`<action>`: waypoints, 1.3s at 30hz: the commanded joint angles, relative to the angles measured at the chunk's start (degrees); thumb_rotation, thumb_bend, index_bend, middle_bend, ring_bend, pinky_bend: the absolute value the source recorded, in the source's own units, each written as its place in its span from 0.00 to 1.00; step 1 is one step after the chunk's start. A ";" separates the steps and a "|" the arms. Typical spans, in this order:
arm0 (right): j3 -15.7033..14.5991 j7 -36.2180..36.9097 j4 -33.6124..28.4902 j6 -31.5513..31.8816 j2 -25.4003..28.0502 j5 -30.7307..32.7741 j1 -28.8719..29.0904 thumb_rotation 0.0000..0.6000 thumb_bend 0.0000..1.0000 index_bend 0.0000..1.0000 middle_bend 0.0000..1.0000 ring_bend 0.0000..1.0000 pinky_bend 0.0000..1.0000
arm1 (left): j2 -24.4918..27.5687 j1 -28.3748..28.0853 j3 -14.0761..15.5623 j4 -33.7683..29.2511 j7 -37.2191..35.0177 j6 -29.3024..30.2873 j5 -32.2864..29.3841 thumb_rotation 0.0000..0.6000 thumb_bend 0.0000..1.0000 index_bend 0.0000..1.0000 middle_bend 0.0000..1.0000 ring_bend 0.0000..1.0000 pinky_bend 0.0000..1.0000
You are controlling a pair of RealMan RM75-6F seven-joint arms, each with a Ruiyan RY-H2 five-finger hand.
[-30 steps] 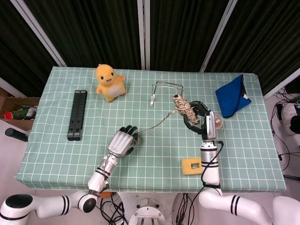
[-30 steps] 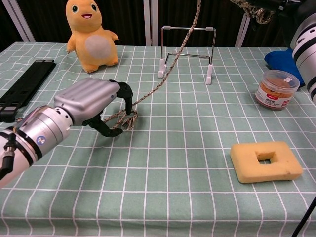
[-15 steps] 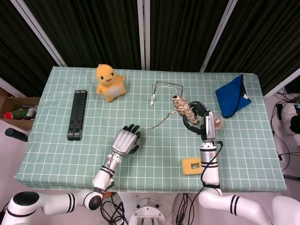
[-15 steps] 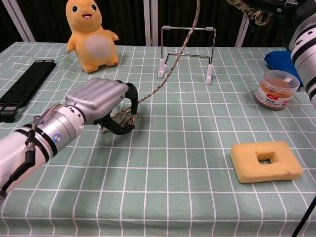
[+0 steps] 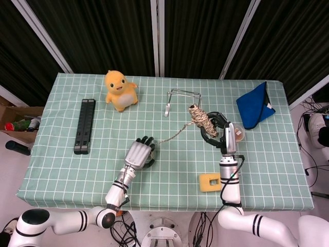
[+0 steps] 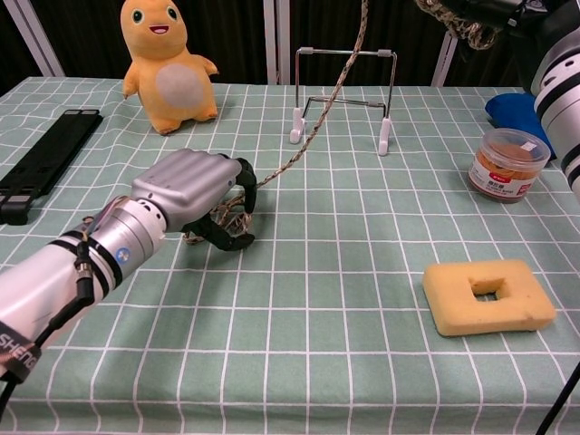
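Curling my left hand (image 6: 195, 186) over the loose end of the twine (image 6: 299, 149) on the tablecloth (image 6: 344, 299), I grasp its frayed coil under the fingers. My right hand (image 5: 215, 126) holds the twine ball (image 5: 199, 116) aloft near the wire stand (image 5: 182, 98). Twine looks light, limp and rough; I judge the grip best near the end.

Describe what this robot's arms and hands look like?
Both arms are glossy white with black bands at the joints. The left hand has a silver metal back and black fingers; its forearm carries thin cables and dark lettering. The right hand also has a silver metal back and black fingers, with a black cable along its forearm.
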 commanded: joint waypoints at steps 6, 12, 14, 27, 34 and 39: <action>-0.06 0.26 0.13 -0.14 0.01 0.13 -0.07 1.00 0.61 0.83 0.63 0.61 0.84 | -1.26 -0.36 0.19 2.46 -1.06 1.08 0.69 1.00 0.31 0.51 0.26 0.25 0.42; -0.16 0.44 0.30 -0.28 -0.03 0.19 -0.10 1.00 0.61 0.82 0.63 0.61 0.84 | -1.76 -0.36 0.21 3.12 -1.43 1.47 0.61 1.00 0.34 0.56 0.29 0.27 0.43; -0.17 0.48 0.31 -0.25 -0.01 0.20 -0.15 1.00 0.61 0.82 0.63 0.61 0.84 | -2.08 -0.24 0.21 3.51 -1.66 2.10 0.88 1.00 0.35 0.59 0.30 0.29 0.45; -0.23 0.82 0.18 0.01 0.32 0.19 -0.60 1.00 0.61 0.82 0.63 0.61 0.84 | -1.57 3.37 2.71 3.80 -2.69 9.70 5.13 1.00 0.40 0.75 0.40 0.39 0.56; 0.01 0.79 -0.18 0.29 0.62 0.14 -0.77 1.00 0.61 0.82 0.63 0.61 0.84 | 2.38 7.30 5.87 -1.37 -5.16 15.42 9.65 1.00 0.40 0.76 0.40 0.39 0.56; 0.40 0.58 -0.49 0.48 0.93 0.16 -0.77 1.00 0.62 0.82 0.63 0.61 0.84 | 5.75 10.61 7.69 -4.35 -7.08 20.62 13.21 1.00 0.40 0.77 0.40 0.39 0.57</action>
